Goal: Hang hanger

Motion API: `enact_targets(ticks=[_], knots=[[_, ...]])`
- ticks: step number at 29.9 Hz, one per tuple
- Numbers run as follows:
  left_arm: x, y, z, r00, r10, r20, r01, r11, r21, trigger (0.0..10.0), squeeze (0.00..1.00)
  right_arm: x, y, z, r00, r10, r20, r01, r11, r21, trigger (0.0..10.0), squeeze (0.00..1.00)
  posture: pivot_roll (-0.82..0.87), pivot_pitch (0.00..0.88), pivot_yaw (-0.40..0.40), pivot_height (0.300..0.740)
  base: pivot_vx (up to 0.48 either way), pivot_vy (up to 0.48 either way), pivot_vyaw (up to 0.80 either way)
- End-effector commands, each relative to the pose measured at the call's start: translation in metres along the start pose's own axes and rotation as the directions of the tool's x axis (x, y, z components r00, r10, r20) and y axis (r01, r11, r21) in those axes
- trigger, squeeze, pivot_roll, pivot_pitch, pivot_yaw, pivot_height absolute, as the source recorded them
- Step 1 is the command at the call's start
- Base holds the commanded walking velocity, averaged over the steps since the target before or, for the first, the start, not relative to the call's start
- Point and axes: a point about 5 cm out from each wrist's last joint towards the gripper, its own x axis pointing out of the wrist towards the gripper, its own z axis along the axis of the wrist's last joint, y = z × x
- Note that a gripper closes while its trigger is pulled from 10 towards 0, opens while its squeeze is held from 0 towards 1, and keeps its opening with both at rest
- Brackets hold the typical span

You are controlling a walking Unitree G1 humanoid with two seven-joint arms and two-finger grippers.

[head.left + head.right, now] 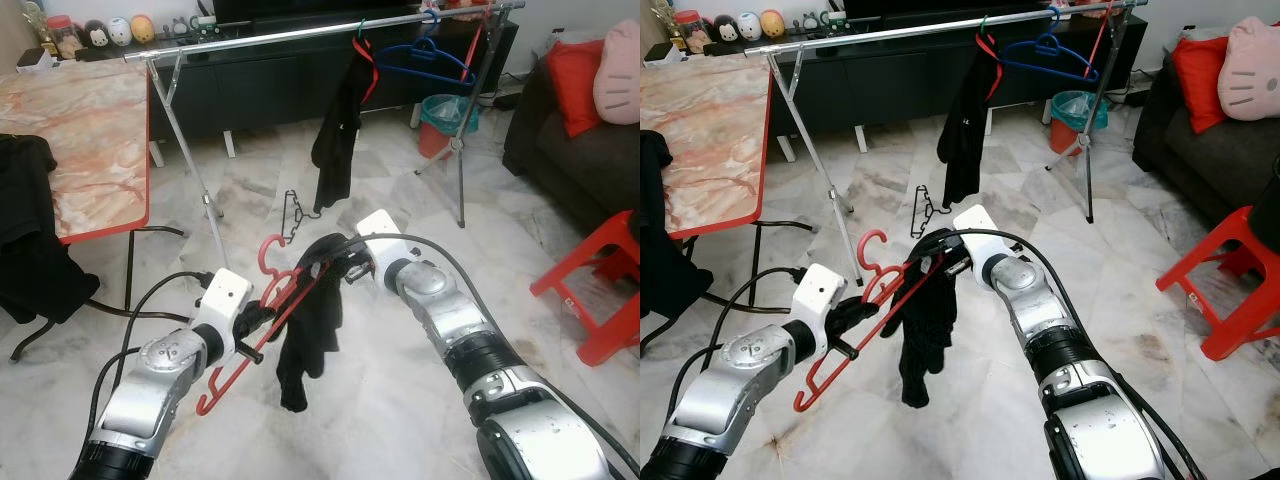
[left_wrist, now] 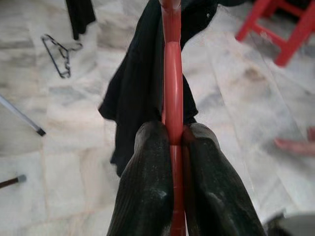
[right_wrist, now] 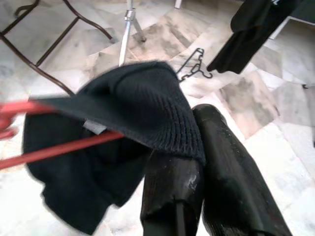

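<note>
A red plastic hanger (image 1: 232,372) hangs tilted in front of me, its hook (image 1: 268,250) pointing up. My left gripper (image 2: 172,130) is shut on the hanger's bar (image 2: 172,73) and sits low at the left (image 1: 262,318). A black garment (image 1: 305,330) is draped over the hanger's upper end and hangs down. My right gripper (image 1: 369,251) is at the top of that garment, its fingers (image 3: 221,162) closed together on the ribbed hem (image 3: 162,123). The silver clothes rail (image 1: 300,33) stands further back.
On the rail hang a black garment (image 1: 335,130) and a blue hanger (image 1: 425,55). A black wire hanger (image 1: 293,212) lies on the marble floor. A marble-topped table (image 1: 80,130) is on the left; a red stool (image 1: 600,280) and a dark sofa (image 1: 580,150) are on the right.
</note>
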Motion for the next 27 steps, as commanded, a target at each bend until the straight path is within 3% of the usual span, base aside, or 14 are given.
enact_targets(ticks=[1, 13, 21, 27], knots=[[-0.006, -0.002, 0.0, 0.999, -0.032, -0.02, 0.033, 0.998, 0.049, 10.0, 0.0, -0.001, -0.008, 0.003, 0.999, -0.041, 0.008, 0.04, 0.999, 0.024, 10.0, 0.0, 0.04, 0.072, -0.011, 0.74, 0.0, 0.0, 0.0], [-0.002, 0.005, 0.011, 0.999, 0.043, 0.029, -0.044, 0.998, 0.035, 10.0, 0.0, 0.0, -0.003, 0.004, 0.999, -0.03, 0.014, 0.03, 0.999, 0.022, 10.0, 0.0, 0.04, 0.073, -0.013, 0.74, 0.0, 0.0, 0.0], [0.001, -0.018, 0.014, 0.992, -0.11, 0.066, 0.109, 0.994, 0.018, 10.0, 0.0, 0.001, 0.004, 0.008, 1.0, 0.01, 0.027, -0.011, 1.0, 0.011, 10.0, 0.0, 0.04, 0.074, -0.013, 0.74, 0.0, 0.0, 0.0], [-0.007, -0.033, 0.02, 0.959, -0.253, 0.13, 0.256, 0.967, -0.005, 10.0, 0.0, 0.001, 0.008, 0.01, 0.999, 0.027, 0.033, -0.027, 1.0, 0.008, 10.0, 0.0, 0.05, 0.075, -0.014, 0.74, 0.0, 0.0, 0.0]])
